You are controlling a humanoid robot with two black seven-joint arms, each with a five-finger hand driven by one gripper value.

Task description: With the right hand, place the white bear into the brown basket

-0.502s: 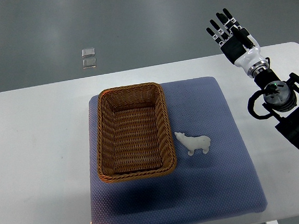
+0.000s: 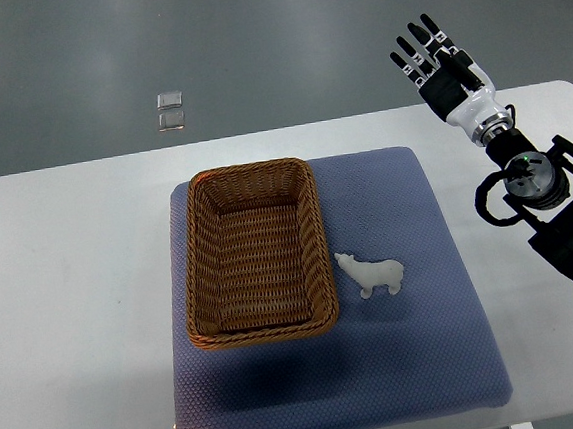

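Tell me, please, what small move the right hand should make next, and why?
Probably bring the right hand down and toward the picture's left, to hover over the white bear. The hand is open, holds nothing, and sits beyond the table's far edge, well away from the bear. The bear lies on the blue mat just right of the brown basket, which has nothing in it.

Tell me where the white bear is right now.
In the top view, the white bear lies on the blue mat, just right of the brown basket, near its lower right corner.
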